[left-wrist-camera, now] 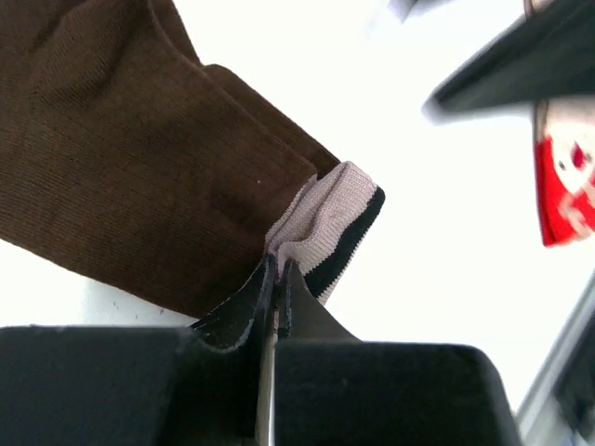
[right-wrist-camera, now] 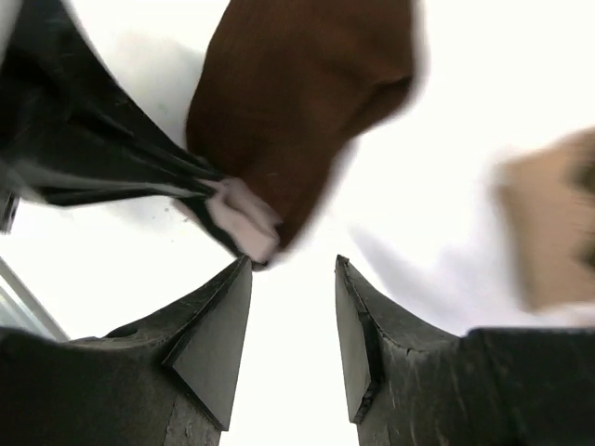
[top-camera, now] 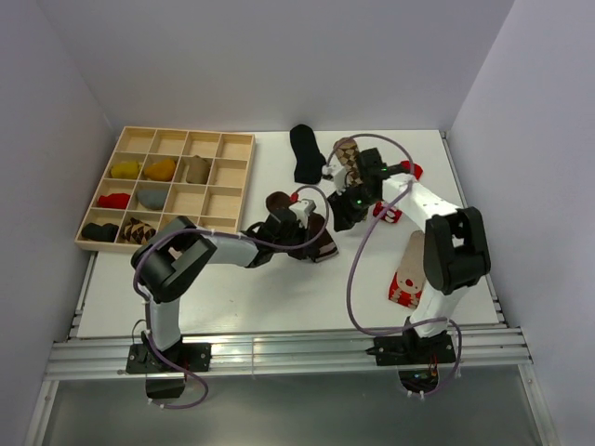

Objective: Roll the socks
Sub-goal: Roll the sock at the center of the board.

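Note:
A dark brown sock (top-camera: 317,243) with a striped pale toe lies mid-table. In the left wrist view its body (left-wrist-camera: 139,139) fills the upper left. My left gripper (left-wrist-camera: 277,265) is shut on the sock's striped toe (left-wrist-camera: 330,218); it also shows in the top view (top-camera: 299,221). My right gripper (right-wrist-camera: 293,265) is open and empty, just right of the sock (right-wrist-camera: 297,102), its left fingertip close to the toe (right-wrist-camera: 244,218). In the top view the right gripper (top-camera: 346,216) hovers beside the left one. A black sock (top-camera: 304,153) and a brown argyle sock (top-camera: 348,160) lie behind.
A pale wooden grid tray (top-camera: 186,131) with several rolled socks stands at the back left. A tan and red sock with a white figure (top-camera: 406,269) lies by the right arm. More red fabric (top-camera: 386,212) lies under the right arm and the tan and red sock shows in the left wrist view (left-wrist-camera: 567,186).

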Controlling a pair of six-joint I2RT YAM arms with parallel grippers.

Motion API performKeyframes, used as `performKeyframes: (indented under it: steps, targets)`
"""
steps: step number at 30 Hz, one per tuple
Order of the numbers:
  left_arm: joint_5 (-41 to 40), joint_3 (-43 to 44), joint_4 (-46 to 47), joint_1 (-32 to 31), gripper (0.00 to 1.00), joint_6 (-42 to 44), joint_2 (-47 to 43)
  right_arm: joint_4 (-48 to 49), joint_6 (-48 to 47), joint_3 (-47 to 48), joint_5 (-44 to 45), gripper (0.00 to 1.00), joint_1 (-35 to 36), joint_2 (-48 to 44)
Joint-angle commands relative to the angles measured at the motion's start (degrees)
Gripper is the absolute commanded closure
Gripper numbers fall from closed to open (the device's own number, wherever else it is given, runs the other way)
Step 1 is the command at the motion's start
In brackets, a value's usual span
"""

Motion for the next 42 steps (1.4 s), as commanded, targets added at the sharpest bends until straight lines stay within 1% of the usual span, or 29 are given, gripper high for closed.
performKeyframes:
  steps: [1, 2, 6, 8, 10, 14, 16, 18, 21, 23, 28, 29, 35, 39, 42]
  targets:
    - [11.32, 0.68, -13.1, 2.12, 1.0, 0.48, 0.15, 3.29, -2.73, -1.99, -3.31, 0.51, -4.23, -5.46]
    - [15.42, 0.86, -13.9, 2.74, 1.0, 0.92, 0.24, 3.02, -4.14, -2.6, -3.75, 0.51, -4.77, -6.95]
    - [23.36, 5.15, -22.84, 6.34, 1.0, 2.51, 2.87, 4.77, -11.35, -9.19, -3.84, 0.49, -5.13, -12.84]
    - [27.65, 7.35, -23.66, 7.14, 1.0, 2.07, 5.15, 6.0, -15.31, -13.14, -2.79, 0.49, -3.99, -16.08]
    - [30.48, 8.33, -25.94, 7.75, 1.0, 1.37, 7.26, 8.89, -18.55, -17.96, -0.69, 0.49, -2.76, -18.55]
    - [35.67, 10.18, -27.79, 9.42, 1.0, 0.14, 9.73, 14.26, -23.84, -26.94, 1.52, 0.48, 1.02, -28.2]
    - [37.52, 11.32, -29.01, 10.48, 1.0, -0.13, 10.69, 18.11, -26.12, -31.93, 2.13, 0.45, 3.83, -31.47]
    - [38.49, 12.63, -30.07, 11.27, 1.0, 0.22, 11.4, 20.24, -27.79, -34.68, 3.1, 0.42, 6.2, -34.2]
    - [40.86, 13.69, -30.42, 11.71, 1.0, -0.39, 12.45, 21.74, -29.03, -35.48, 3.89, 0.41, 8.58, -34.65]
    - [40.78, 14.39, -31.48, 11.71, 0.99, -0.04, 13.07, 23.14, -29.56, -36.27, 5.2, 0.41, 10.95, -34.56]
    - [41.13, 15.54, -33.5, 11.89, 1.0, 0.48, 14.12, 31.04, -30.26, -41.19, 11.18, 0.41, 17.8, -35.35]
    - [41.3, 15.97, -33.76, 11.89, 1.0, 0.57, 14.21, 31.75, -30.35, -41.54, 11.97, 0.41, 19.99, -34.65]
    - [41.39, 16.77, -34.82, 11.97, 1.0, 0.92, 15.09, 37.02, -30.35, -43.56, 16.55, 0.4, 26.24, -32.63]
    - [42.09, 17.03, -34.91, 12.15, 1.0, 1.01, 15.27, 39.14, -30.09, -44.18, 19.0, 0.4, 29.23, -30.7]
    - [42.36, 17.21, -35.0, 12.15, 1.0, 1.01, 15.27, 40.9, -30.61, -43.83, 21.47, 0.41, 30.73, -27.27]
